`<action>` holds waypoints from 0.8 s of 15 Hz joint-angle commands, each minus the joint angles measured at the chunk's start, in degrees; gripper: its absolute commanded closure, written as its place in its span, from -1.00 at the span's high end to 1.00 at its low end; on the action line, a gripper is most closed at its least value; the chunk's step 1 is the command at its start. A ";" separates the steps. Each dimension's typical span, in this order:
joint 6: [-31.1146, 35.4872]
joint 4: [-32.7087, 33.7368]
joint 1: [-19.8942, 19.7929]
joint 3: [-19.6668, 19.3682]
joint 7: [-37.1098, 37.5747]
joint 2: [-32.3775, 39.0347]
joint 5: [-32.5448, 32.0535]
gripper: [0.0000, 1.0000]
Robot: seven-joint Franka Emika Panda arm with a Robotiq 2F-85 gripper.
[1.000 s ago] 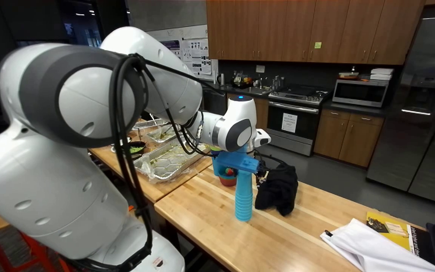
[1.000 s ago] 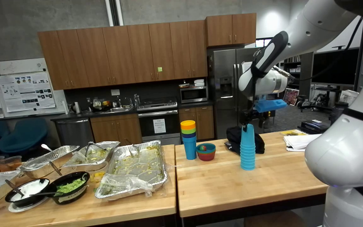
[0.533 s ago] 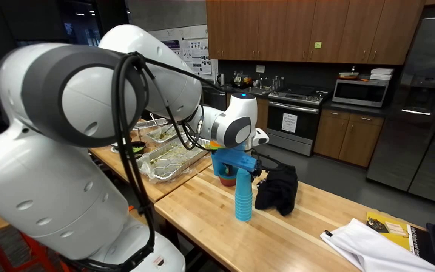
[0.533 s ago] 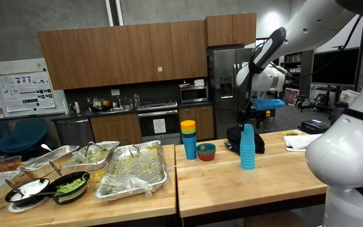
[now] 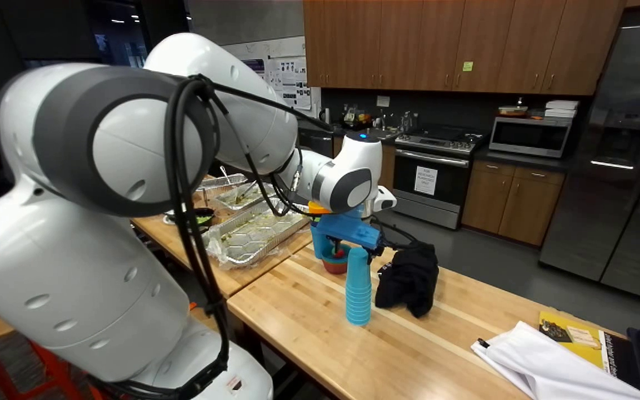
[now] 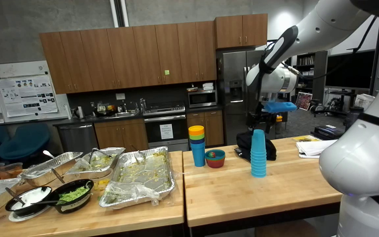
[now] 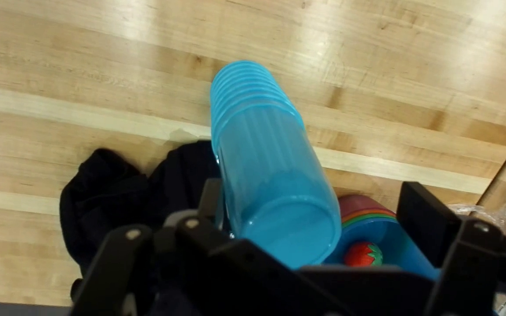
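Observation:
A stack of nested light-blue cups point(image 5: 358, 294) stands upside down on the wooden table, also seen in the wrist view as a tall blue stack point(image 7: 270, 153). Above it my gripper point(image 7: 319, 210) is open and holds nothing. In the wrist view the stack's top appears in the gap, nearer the left finger point(image 7: 211, 197) than the right finger point(image 7: 428, 224); whether anything touches I cannot tell. Beyond it are nested bowls point(image 6: 215, 163) in red, orange, green and blue, with a toy strawberry point(image 7: 363, 254) inside. A crumpled black cloth point(image 7: 112, 197) lies beside the stack.
Coloured tumblers point(image 6: 198, 153) stand stacked beside the bowls. Foil trays point(image 6: 140, 177) and black food bowls point(image 6: 74, 194) cover the adjoining table. A white cloth point(image 5: 553, 361) and a yellow book point(image 5: 570, 339) lie at the table's other end.
My gripper has risen slightly and shifted a little, staying open. The top of the cup stack, earlier hidden behind the gripper in an exterior view, now shows. The cups have not moved.

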 commanded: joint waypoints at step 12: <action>0.60 0.56 0.51 -1.27 -3.79 1.04 0.47 -0.33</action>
